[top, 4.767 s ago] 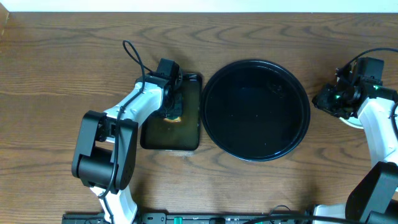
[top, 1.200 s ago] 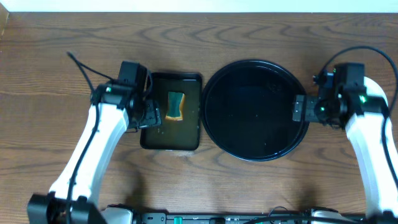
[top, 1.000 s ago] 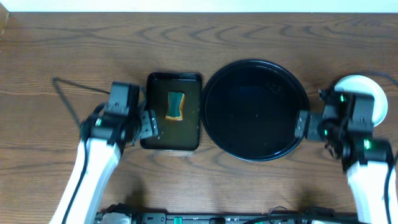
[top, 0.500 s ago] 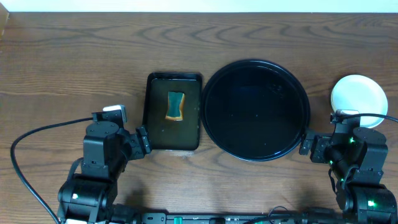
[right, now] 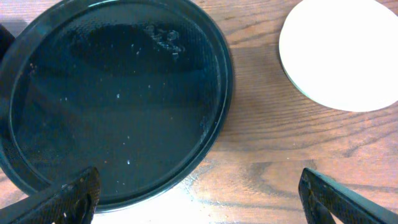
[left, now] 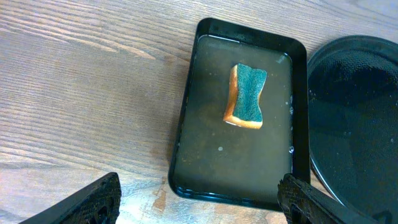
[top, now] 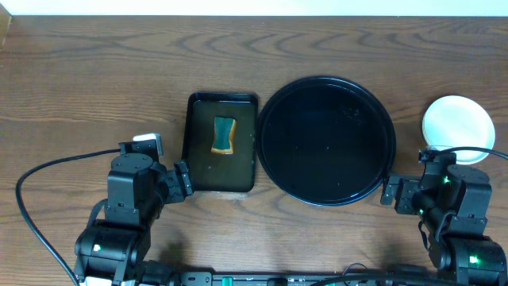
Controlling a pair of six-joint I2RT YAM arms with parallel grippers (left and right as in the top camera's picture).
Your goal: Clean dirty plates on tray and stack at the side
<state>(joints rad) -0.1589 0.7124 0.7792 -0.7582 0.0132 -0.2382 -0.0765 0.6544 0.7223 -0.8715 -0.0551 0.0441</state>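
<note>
The plates [top: 458, 129] now sit on the table [top: 79, 79] at the tray's 3 o'clock, clear of its rim. From above I see only one pale round top, so I cannot count what lies under it or confirm the stack. The tray [top: 325, 143] holds nothing but a few wet specks, which I read as every plate lifted off it. At its 9 o'clock the basin [top: 238, 163] of cloudy water stands just beside it. Seconds ago my left arm was down in that basin at the sponge and my right arm hung over the plate spot. Both have since pulled back to the 6 o'clock edge of the table. The left claw [left: 199, 208] is spread wide and grasping nothing, with the basin in its wrist view. The right claw [right: 199, 199] is likewise released, looking at the tray and the plates. The sponge [top: 225, 136] lies loose in the water, green side up. I judge the job finished, with the arms parked.
</note>
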